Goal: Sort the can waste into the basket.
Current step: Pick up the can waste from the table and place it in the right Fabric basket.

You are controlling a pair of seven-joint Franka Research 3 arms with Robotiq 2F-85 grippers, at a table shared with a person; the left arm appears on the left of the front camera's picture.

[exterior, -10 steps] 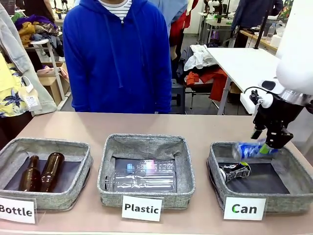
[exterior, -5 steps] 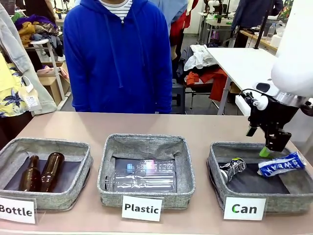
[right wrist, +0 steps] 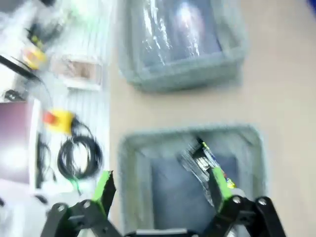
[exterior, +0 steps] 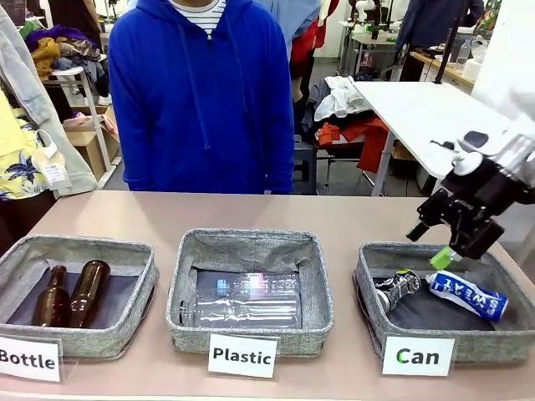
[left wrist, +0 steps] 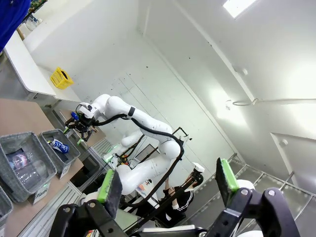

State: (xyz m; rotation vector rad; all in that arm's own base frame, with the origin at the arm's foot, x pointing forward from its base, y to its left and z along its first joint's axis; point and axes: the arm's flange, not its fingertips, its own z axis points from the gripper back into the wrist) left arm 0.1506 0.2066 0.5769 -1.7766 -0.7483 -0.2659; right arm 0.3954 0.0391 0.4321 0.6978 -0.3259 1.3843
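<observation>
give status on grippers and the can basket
Right gripper open above the basket. Left gripper open, raised. Blue can and crushed can inside. Nothing blocking.

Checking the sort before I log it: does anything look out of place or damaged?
Nothing misplaced. In the Can basket, the blue can and the dark can both lie crushed, as waste would. The open right gripper hangs above.

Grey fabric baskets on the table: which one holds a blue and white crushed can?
The grey fabric basket signed "Can", at the robot's right; the blue and white crushed can lies inside. The others hold brown glass bottles and clear plastic bottles.
</observation>
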